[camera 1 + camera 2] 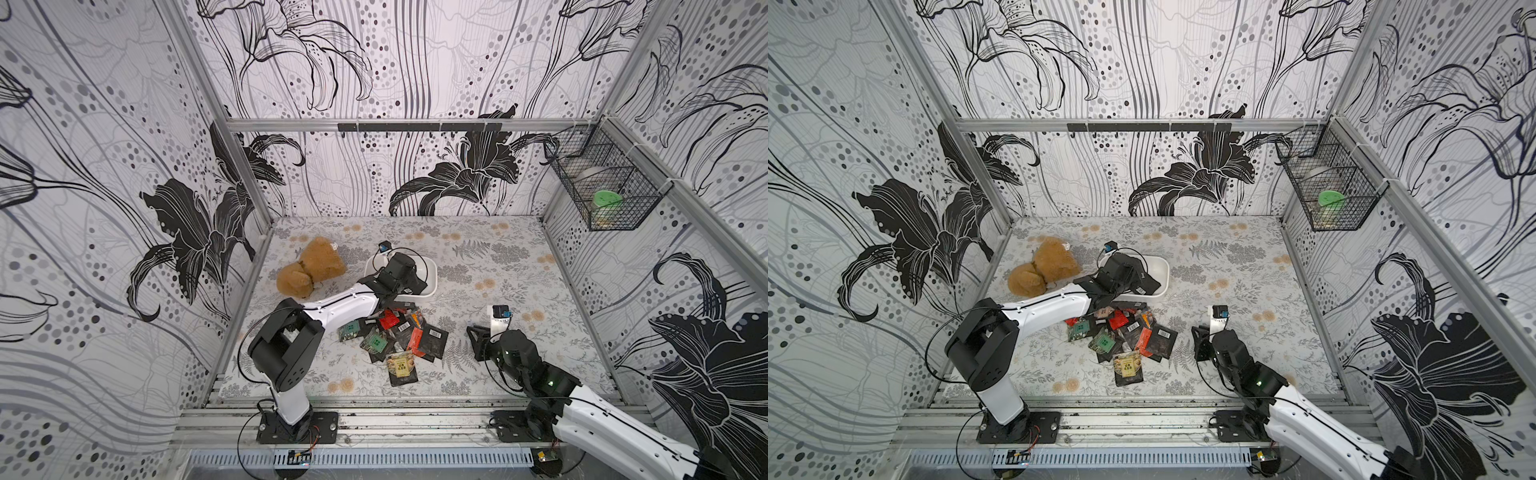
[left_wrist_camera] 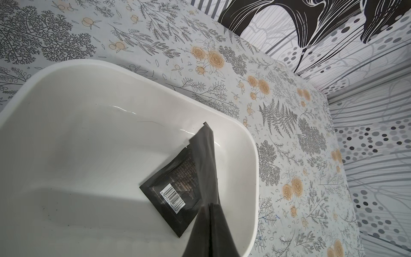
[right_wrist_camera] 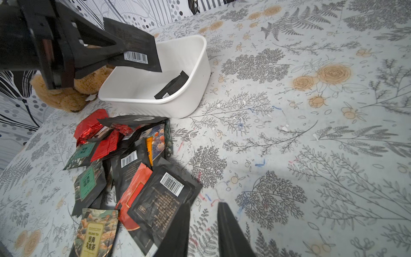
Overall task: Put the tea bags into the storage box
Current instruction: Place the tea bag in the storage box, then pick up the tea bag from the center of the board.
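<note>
The white storage box (image 1: 432, 274) (image 1: 1165, 274) stands mid-table. My left gripper (image 1: 409, 282) (image 2: 210, 203) hovers over it, shut on a black tea bag (image 2: 205, 164) (image 3: 138, 49) that hangs above the box's inside. A second black tea bag (image 2: 175, 189) (image 3: 173, 85) with a barcode lies in the box against its wall (image 3: 200, 66). A pile of several tea bags (image 1: 395, 336) (image 1: 1125, 336) (image 3: 133, 166), black, red and green, lies in front of the box. My right gripper (image 1: 478, 336) (image 3: 204, 205) is open low at the pile's right edge, with only table between its fingers.
A brown plush toy (image 1: 309, 266) lies left of the box. A black wire basket (image 1: 602, 178) with a green-lidded jar hangs on the right wall. A black hook rail (image 1: 419, 126) runs along the back wall.
</note>
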Motion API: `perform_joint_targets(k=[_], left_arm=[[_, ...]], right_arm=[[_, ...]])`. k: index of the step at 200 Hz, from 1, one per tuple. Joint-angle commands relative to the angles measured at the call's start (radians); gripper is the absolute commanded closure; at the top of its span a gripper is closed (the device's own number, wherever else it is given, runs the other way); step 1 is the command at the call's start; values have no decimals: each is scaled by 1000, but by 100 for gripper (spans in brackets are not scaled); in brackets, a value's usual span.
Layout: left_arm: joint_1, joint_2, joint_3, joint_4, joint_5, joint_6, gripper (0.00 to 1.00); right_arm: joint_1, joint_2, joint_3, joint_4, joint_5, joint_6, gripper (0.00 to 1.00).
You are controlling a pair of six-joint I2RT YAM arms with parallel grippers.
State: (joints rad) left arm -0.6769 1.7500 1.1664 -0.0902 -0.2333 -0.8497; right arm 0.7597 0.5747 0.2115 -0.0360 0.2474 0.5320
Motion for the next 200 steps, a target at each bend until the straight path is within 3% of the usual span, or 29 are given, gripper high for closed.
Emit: perform_joint_targets(k=[1, 13, 23, 52, 78, 103, 120, 159, 200], left_arm=[[7, -26, 19, -12, -41, 31, 42], [8, -47, 17, -43, -91, 38, 21], [8, -75, 7, -62, -126, 41, 12], [9, -195, -52, -95, -173, 48, 10], [8, -351, -197, -25, -60, 43, 10], [-1, -480, -341, 25, 101, 18, 12], [-40, -555, -433, 25, 142, -25, 15], [-233, -690, -596, 0, 61, -157, 24], [-396, -783, -762, 33, -16, -339, 43]], right_arm=[[1, -3, -11, 10, 3, -11, 73], [1, -3, -11, 8, 6, -9, 73], [1, -3, -13, 11, 7, -6, 73], [1, 10, -11, 16, -2, -2, 72], [1, 44, -8, 23, -16, 17, 70], [1, 123, 49, -35, -40, 62, 67], [1, 220, 139, -139, -60, 112, 67], [12, 369, 213, -84, -321, 159, 65], [94, 419, 241, -26, -345, 237, 64]])
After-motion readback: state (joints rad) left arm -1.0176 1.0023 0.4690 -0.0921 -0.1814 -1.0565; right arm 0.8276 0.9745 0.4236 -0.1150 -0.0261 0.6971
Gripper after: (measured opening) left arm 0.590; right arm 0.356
